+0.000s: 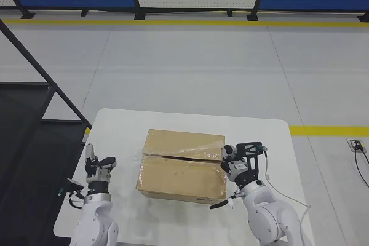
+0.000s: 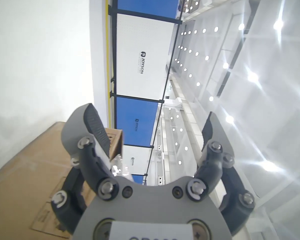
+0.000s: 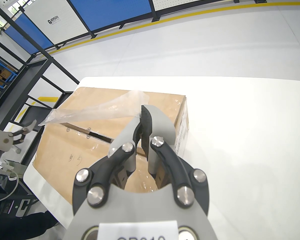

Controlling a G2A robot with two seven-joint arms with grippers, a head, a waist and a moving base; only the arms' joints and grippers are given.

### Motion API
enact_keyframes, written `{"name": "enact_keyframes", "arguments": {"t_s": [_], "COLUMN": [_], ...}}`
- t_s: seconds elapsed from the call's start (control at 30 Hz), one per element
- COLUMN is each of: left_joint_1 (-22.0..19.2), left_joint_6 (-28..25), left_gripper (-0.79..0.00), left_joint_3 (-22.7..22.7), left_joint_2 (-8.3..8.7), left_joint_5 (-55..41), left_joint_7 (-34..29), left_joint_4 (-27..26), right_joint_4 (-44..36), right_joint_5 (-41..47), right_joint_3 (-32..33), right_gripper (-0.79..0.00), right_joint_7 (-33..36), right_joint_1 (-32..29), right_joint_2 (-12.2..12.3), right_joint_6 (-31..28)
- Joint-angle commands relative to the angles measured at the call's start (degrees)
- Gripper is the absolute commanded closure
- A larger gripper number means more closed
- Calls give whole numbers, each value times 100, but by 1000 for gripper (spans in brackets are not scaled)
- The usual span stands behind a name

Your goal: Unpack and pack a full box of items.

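Cardboard box [image 1: 181,166] sits roughly mid-table on the white table [image 1: 258,132], its top flaps down with a thin dark gap along the centre seam. The right gripper [image 3: 142,111] is over the box's right end, its fingers pinched tight on a strip of clear tape [image 3: 97,108] that rises off the box top and trails loose across the seam. The left gripper [image 2: 150,113] stands just off the box's left side, pointing upward with its jaws spread wide and nothing between them.
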Motion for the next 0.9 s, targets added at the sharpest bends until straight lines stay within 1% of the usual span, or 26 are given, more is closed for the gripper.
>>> {"name": "enact_keyframes", "arguments": {"t_s": [0.0,0.03,0.07,0.1,0.13,0.17,0.2,0.3,0.4,0.67,0.77,0.87], "left_joint_1": [85,122,149,169,175,163,133,-4,-98,-98,-98,-211], "left_joint_6": [-39,-44,-49,-42,4,45,69,245,425,425,448,519], "left_gripper": [-471,-372,-308,-268,-132,-22,0,0,0,0,0,0], "left_joint_3": [46,99,164,234,337,410,478,701,826,826,774,637], "left_joint_2": [-7,-10,-13,-16,-20,-23,-27,-47,-58,-58,-32,15], "left_joint_5": [-29,-17,18,63,77,128,200,345,620,620,913,1433], "left_joint_7": [-20,-54,-88,-109,-183,-214,-191,-100,65,65,-103,-329], "left_joint_4": [-305,-427,-525,-589,-639,-666,-657,-555,-489,-489,-437,-378], "right_joint_4": [5,7,9,13,20,24,30,38,37,25,36,71], "right_joint_5": [13,15,18,19,18,14,19,31,34,32,32,44], "right_joint_3": [-4,-4,-6,-9,-17,-24,-30,-42,-51,-75,-89,-102], "right_gripper": [0,0,0,0,0,0,0,0,0,0,0,0], "right_joint_7": [-1,-2,-3,-6,-7,-13,-15,-15,-18,-35,-29,8], "right_joint_1": [1,2,4,5,9,15,18,28,31,42,72,129], "right_joint_2": [4,6,8,10,12,14,15,20,25,38,42,46], "right_joint_6": [-4,-4,-3,-2,-3,-11,-12,-6,5,33,29,22]}}
